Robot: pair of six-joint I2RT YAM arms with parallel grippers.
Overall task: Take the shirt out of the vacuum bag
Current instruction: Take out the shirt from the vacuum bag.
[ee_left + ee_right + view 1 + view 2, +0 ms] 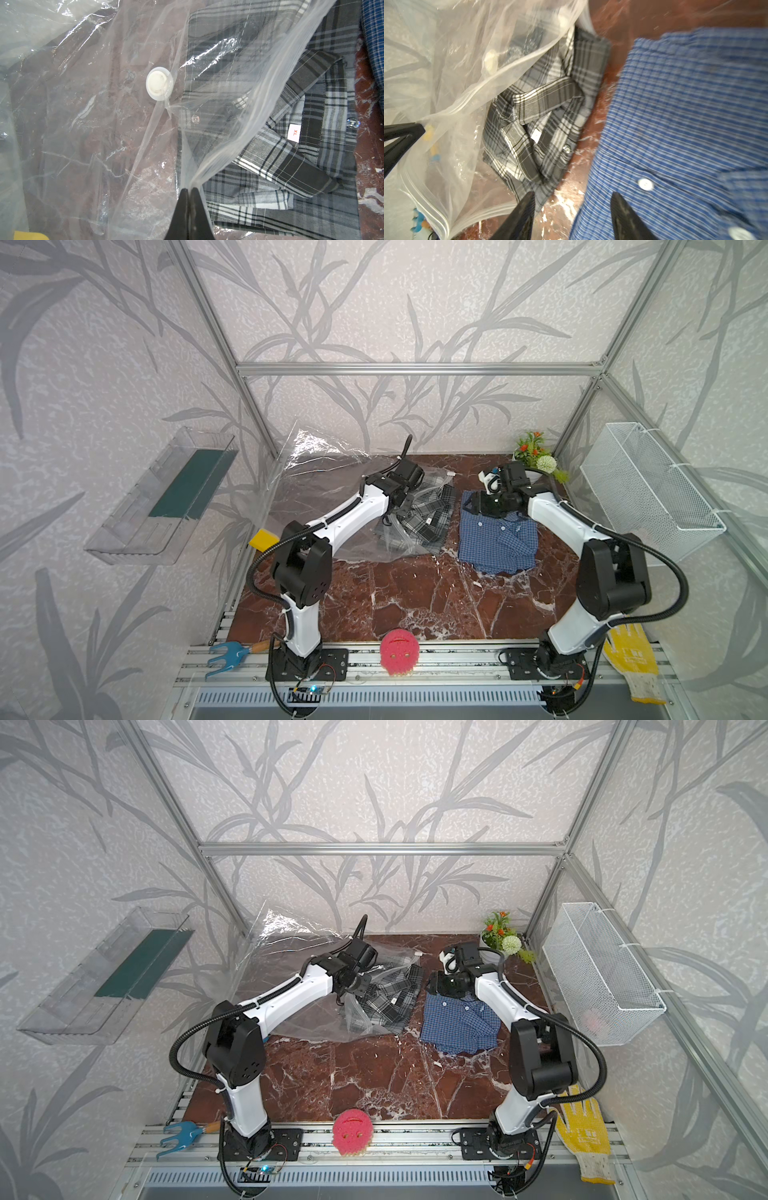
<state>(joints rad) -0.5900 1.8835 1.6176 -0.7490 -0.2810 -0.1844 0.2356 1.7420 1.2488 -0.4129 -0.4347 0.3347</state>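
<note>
Bright, even light; glare streaks the clear bag (209,54), and the blue shirt (695,104) beside it blurs only slightly in the right wrist view.

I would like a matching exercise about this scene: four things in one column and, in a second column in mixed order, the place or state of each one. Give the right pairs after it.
Column 1
1. blue shirt
2. grey checked shirt
3. left gripper
4. right gripper

Column 2
A. shut on the plastic of the vacuum bag
B. open, holding nothing
C. partly under the clear plastic
D. lying on the table, fully outside the bag

Pairs: 1-D, 2-C, 3-A, 4-B
</note>
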